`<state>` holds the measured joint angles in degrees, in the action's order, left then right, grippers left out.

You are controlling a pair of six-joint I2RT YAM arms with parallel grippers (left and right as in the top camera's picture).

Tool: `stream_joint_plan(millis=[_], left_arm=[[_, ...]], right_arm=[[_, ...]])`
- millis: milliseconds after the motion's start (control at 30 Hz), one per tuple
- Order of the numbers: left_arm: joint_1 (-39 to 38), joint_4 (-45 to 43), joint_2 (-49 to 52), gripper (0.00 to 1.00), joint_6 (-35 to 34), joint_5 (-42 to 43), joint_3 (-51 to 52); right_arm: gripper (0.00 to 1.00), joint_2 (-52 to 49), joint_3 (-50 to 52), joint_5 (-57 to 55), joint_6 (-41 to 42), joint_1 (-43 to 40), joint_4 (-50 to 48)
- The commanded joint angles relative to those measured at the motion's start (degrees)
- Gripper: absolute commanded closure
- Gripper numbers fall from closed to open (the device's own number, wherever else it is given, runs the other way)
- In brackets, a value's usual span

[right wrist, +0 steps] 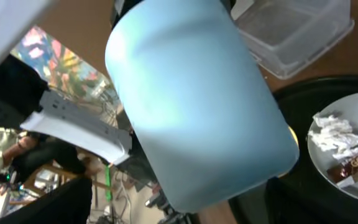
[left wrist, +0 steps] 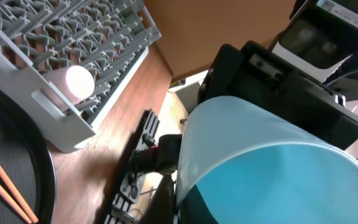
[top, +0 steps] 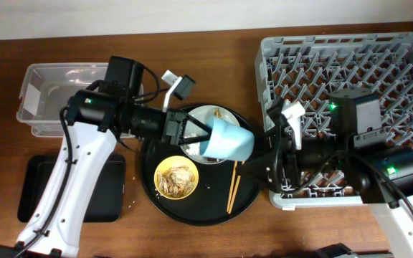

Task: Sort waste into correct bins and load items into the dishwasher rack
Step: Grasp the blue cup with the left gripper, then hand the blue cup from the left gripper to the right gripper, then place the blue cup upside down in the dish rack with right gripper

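wooden table (top: 206,46) | clear tub (top: 45,89) back-left | shallow black tray (top: 31,179) front-left | round black tray (top: 206,209) centre | dishwasher rack (top: 378,64) right

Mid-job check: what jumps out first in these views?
The light-blue cup, held aloft by the left tool over the round black tray at centre, the right tool close on its other side. On the tray sits the yellow bowl of brownish scraps, and the grey rack fills the right of the overhead view.
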<state>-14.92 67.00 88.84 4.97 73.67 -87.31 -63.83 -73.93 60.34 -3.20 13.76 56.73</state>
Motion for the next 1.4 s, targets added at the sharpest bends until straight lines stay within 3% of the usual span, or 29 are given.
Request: stream_joint_plan(millis=[0,133,200,333,500,667,800,900,933,967,1000,1033,1067,1167,1267,1367], left_arm=[[-1.4,2.3,0.2,1.00,2.0,5.0,-0.1],[-1.3,3.1,0.2,1.00,2.1,6.4,-0.1],[-0.2,3.1,0.2,1.00,2.2,8.2,-0.1],[0.5,3.2,0.1,1.00,2.5,8.2,-0.1],[0.3,3.2,0.0,1.00,2.5,8.2,-0.1],[-1.1,3.1,0.0,1.00,3.0,8.0,-0.1],[-1.2,2.8,0.1,1.00,3.7,7.5,-0.1],[-1.2,2.5,0.0,0.98,3.7,7.5,-0.1],[-1.2,2.5,0.0,0.74,3.7,6.6,-0.1],[-1.2,2.6,0.0,0.40,3.7,4.3,-0.1],[-1.2,3.0,0.0,0.33,3.7,2.1,-0.1],[-1.2,3.6,0.1,0.08,3.7,-0.9,-0.1],[-1.2,5.6,0.0,0.01,2.0,-11.1,-0.1],[-1.2,6.7,0.1,0.01,-1.1,-20.3,-0.1],[-1.2,7.2,0.1,0.01,-2.0,-24.8,-0.1],[-2.0,7.2,0.1,0.01,-3.4,-29.3,-0.1]], right_arm=[[0.11,-1.2,-0.7,0.2,2.4,1.6,-4.7],[0.12,-1.2,-0.7,-5.7,8.3,1.6,-4.5],[0.12,-1.2,-0.7,-11.0,8.4,1.6,-1.3],[0.12,-1.1,-0.7,-11.0,8.1,1.6,-1.7],[0.09,-1.2,-0.7,3.1,2.1,1.6,-6.9],[0.10,-1.6,-0.7,6.0,2.2,1.6,-9.6],[0.38,-1.8,-0.7,8.0,2.1,1.6,-7.7],[0.50,-1.6,-0.7,8.0,2.2,0.9,-6.5],[0.51,-1.2,-0.7,7.5,2.2,-0.3,-5.7],[0.52,-0.5,-0.7,6.1,2.2,-2.2,-4.6],[0.52,-0.1,-0.7,5.0,2.2,-3.3,-3.6],[0.52,0.8,-0.7,2.4,2.6,-5.9,-1.5],[0.52,2.9,-0.7,-5.4,4.2,-12.9,4.7],[0.52,4.8,-0.7,-16.1,4.2,-21.6,12.2],[0.52,4.5,-0.6,-37.4,8.2,-30.1,21.3],[0.52,1.3,-0.6,-47.3,12.7,-30.9,26.4]])
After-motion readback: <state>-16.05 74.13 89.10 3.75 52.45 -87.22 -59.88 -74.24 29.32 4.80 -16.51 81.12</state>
